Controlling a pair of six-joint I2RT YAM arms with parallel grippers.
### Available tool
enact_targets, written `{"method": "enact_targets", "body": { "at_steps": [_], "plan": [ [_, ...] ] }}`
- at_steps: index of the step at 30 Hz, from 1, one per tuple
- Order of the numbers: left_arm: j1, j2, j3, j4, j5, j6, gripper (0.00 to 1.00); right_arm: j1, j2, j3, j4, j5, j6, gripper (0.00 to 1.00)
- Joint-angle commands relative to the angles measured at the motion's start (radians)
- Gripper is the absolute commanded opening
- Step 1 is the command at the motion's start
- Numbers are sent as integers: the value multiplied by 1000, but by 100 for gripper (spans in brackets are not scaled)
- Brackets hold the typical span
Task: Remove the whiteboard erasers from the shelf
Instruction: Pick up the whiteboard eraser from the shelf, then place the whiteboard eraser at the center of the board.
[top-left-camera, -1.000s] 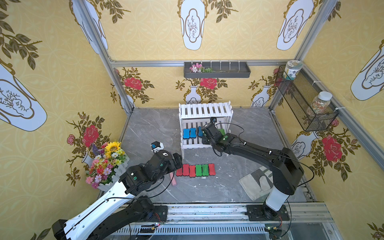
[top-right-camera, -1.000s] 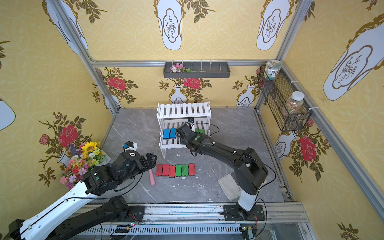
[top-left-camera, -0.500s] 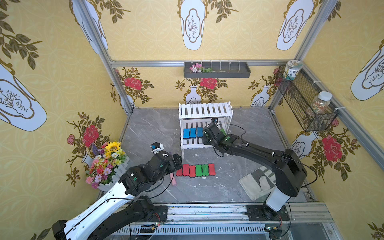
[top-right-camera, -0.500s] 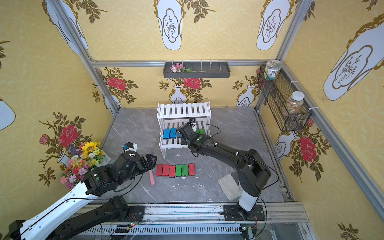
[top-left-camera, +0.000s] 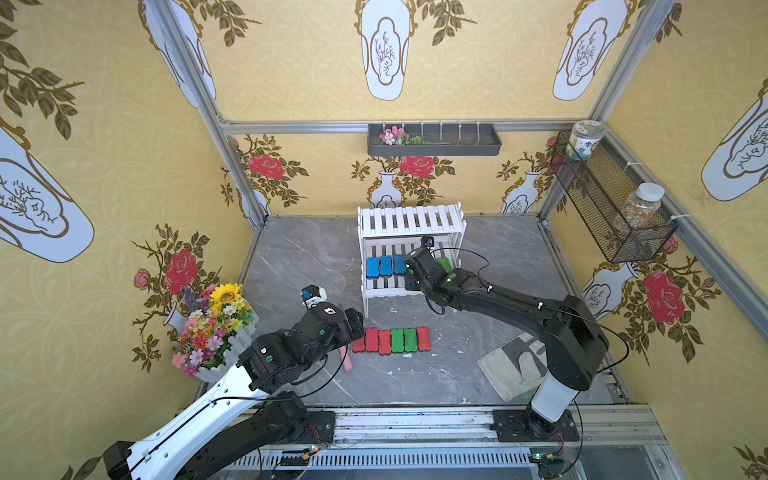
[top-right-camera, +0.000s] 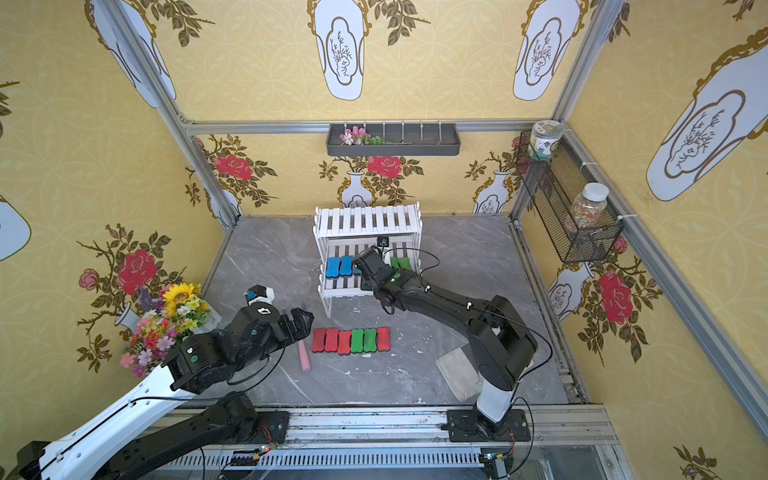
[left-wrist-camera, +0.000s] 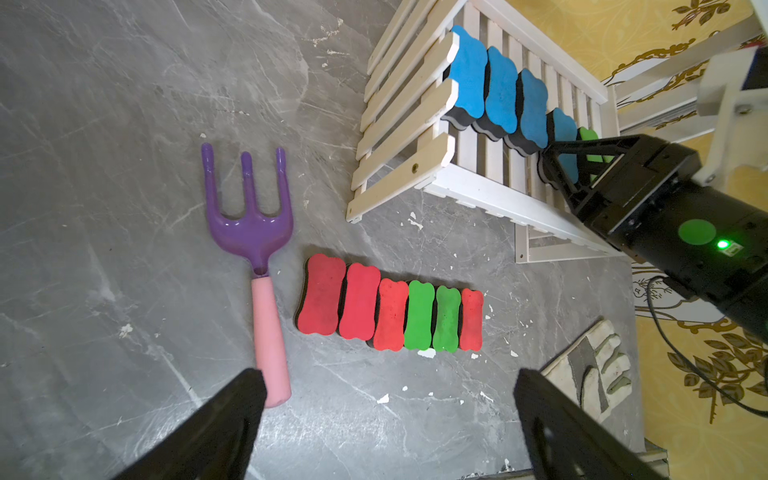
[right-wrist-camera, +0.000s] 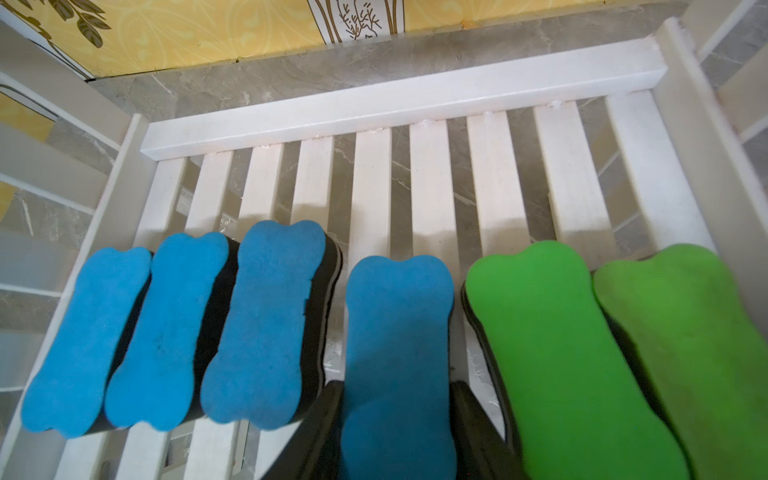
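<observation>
The white shelf (top-left-camera: 409, 220) (right-wrist-camera: 399, 99) stands at the back. On its lower tier lie three blue whiteboard erasers (right-wrist-camera: 266, 324) (top-left-camera: 372, 267) pressed side by side, one more blue eraser (right-wrist-camera: 397, 332) a little apart, and two green erasers (right-wrist-camera: 561, 353) (top-right-camera: 401, 262). My right gripper (right-wrist-camera: 397, 386) (top-left-camera: 409, 262) reaches in from the front and is closing on the separate blue eraser, one finger at each long side. A row of several red and green erasers (left-wrist-camera: 390, 311) (top-left-camera: 390, 340) lies on the floor. My left gripper (left-wrist-camera: 388, 376) (top-right-camera: 301, 320) hovers open near that row, holding nothing.
A purple garden fork with a pink handle (left-wrist-camera: 249, 224) lies left of the floor row. A pale glove (top-left-camera: 511, 365) lies at the front right, and a flower pot (top-left-camera: 212, 328) at the left wall. A dark wall tray (top-left-camera: 434, 139) and a mesh basket (top-left-camera: 611, 208) hang above.
The right gripper's jaws have narrowed around the blue eraser on the lower tier. The left arm has stayed where it was.
</observation>
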Motion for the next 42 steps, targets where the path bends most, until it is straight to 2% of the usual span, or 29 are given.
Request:
{"method": "enact_targets", "body": {
  "at_steps": [1, 8, 12, 16, 22, 26, 29, 35, 42],
  "plan": [
    [1, -5, -9, 1, 7, -7, 100, 6, -42, -17, 66, -24, -45, 42],
    [1, -9, -10, 1, 2, -10, 99, 29, -215, -107, 123, -186, -63, 40],
    [2, -9, -9, 2, 1, -8, 100, 82, -351, -198, 94, -208, -54, 40],
    [1, -9, -10, 5, 0, -5, 99, 177, -492, -308, 29, -154, -15, 40],
    [1, 0, -11, 10, 2, -4, 99, 357, -658, -512, -83, 33, 161, 40],
    [1, 7, -19, 26, 11, -3, 100, 376, -649, -634, -106, 71, 279, 40],
    [2, 20, -15, 28, 16, -3, 99, 315, -591, -703, -75, 60, 337, 40],
    [1, 21, -8, 25, 15, -2, 100, 196, -477, -745, 92, -48, 268, 39],
    [1, 13, -13, 15, 7, -4, 100, 182, -371, -719, 152, -80, 235, 39]
  ]
}}
